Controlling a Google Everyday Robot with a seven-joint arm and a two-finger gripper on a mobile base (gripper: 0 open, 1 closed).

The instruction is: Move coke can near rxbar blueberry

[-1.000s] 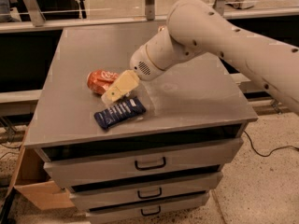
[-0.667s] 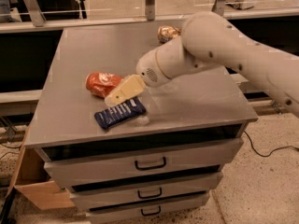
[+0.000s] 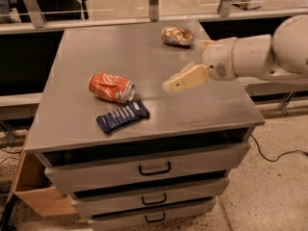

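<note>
The coke can [image 3: 111,87], red-orange with white script, lies on its side on the grey cabinet top [image 3: 144,52], left of centre. The dark blue rxbar blueberry [image 3: 122,116] lies flat just in front of it, a finger's width away at most. My gripper [image 3: 174,83] hangs over the middle right of the top, well to the right of both, holding nothing. Its tan fingers [image 3: 188,77] point left toward the can.
A tan-and-silver shiny crushed can [image 3: 178,35] lies at the back right of the top. The cabinet has three drawers [image 3: 154,167] below. A cardboard box [image 3: 36,191] stands at its lower left. A glass rail [image 3: 153,4] runs behind.
My gripper has pulled away to the right from the can and the bar. The can now lies free beside the bar, and the crushed can at the back is uncovered.
</note>
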